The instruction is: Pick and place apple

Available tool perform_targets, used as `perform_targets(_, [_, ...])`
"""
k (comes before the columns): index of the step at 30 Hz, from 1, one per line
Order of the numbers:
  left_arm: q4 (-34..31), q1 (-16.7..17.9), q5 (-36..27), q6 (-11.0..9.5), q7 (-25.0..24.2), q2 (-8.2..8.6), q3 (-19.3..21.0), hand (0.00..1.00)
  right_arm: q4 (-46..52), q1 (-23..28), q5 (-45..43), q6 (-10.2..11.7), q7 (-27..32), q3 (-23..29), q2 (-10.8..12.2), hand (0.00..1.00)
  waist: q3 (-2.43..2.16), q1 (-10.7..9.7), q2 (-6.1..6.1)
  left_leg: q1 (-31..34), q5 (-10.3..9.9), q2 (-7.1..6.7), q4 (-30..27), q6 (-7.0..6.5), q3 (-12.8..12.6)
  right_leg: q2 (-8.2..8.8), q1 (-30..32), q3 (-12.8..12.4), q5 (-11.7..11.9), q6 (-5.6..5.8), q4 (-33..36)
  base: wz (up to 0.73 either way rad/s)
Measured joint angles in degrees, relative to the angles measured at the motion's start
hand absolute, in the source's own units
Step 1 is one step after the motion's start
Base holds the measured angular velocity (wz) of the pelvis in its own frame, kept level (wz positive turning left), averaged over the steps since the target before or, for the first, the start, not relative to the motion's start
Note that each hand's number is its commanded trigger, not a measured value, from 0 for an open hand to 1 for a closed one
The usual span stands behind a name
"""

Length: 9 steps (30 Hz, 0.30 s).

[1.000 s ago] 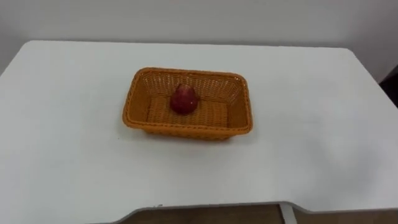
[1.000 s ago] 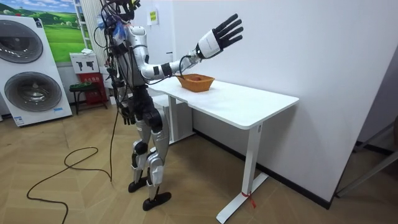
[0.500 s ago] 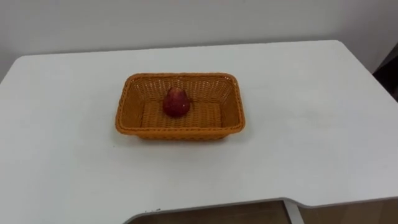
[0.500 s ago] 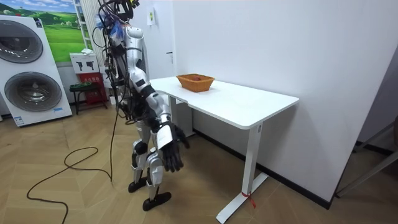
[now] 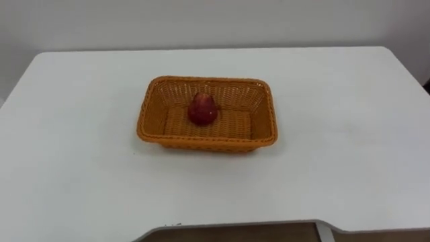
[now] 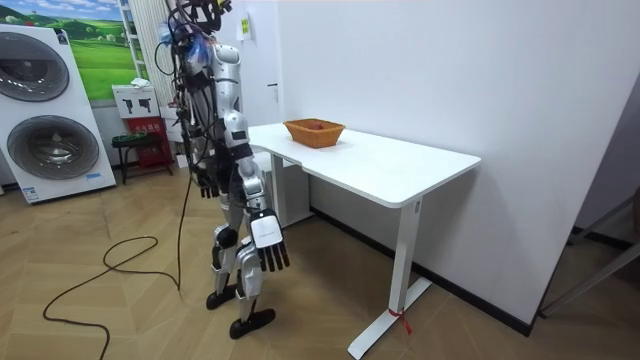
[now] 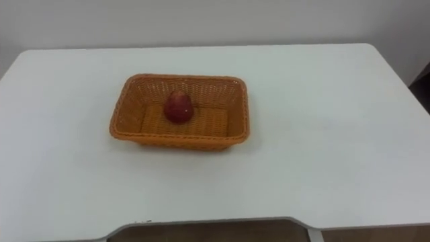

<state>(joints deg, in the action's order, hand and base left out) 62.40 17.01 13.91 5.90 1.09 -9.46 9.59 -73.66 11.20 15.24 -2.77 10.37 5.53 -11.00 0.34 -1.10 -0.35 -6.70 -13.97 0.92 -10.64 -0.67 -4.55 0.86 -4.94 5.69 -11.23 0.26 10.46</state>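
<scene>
1. Apple (image 5: 201,109) lies in basket (image 5: 201,143) on table (image 5: 349,134).
2. Right hand (image 6: 268,250) hangs low by thigh, fingers straight, empty; left hand (image 6: 206,184) at hip, state can't be told.
3. Placing looks done: keep arms clear of table edge, don't nudge basket.

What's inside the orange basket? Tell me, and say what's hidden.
One red apple rests inside the basket, near the middle of its floor. The rest of the woven floor is bare. The patch under the apple is covered.

White table (image 6: 400,165) against the bare wall — washing machine (image 6: 62,145) off at the room view's left, wooden floor (image 6: 330,320) below.
</scene>
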Motion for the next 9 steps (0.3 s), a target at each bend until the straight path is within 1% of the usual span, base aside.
perform_targets(2, [0.19,-0.28,0.14,0.14,0.0,0.06,-1.66,0.0,0.0,-0.21,-2.99,-0.51,-2.26,-1.42,0.5,0.0,0.01,-0.07,0.13,-0.02,0.0,0.0,0.0,0.0,-0.03,-0.02,-0.04,-0.04,-0.01,-0.01,-0.02,0.02])
perform_targets(5, [0.8,-0.48,0.81,0.85,-0.01,0.68,-1.95,0.0,-0.17,-0.61,-8.31,-1.55,-4.92,-2.41,0.75,0.0,0.0,0.0,0.12,-0.12,0.0,-0.05,-0.05,0.0,0.14,0.0,-0.3,-0.12,-0.05,-0.01,-0.01,0.0])
perform_targets(7, [1.78,-0.62,0.78,1.83,0.01,0.99,-2.04,0.0,-0.14,-0.61,-11.66,-2.78,-6.54,-4.93,0.71,0.0,0.13,0.13,-0.03,-1.02,0.0,-0.13,0.01,0.0,0.2,0.05,-1.15,-0.46,-0.2,0.04,-0.25,0.0])
perform_targets(9, [1.9,-0.86,0.74,2.88,0.06,1.22,-2.74,0.0,-0.14,-0.65,-13.78,-3.67,-8.07,-6.57,0.71,0.0,0.13,0.09,-0.05,-1.18,0.0,-0.2,0.02,0.0,0.37,0.09,-1.51,-0.47,-0.24,0.07,-0.71,0.0])
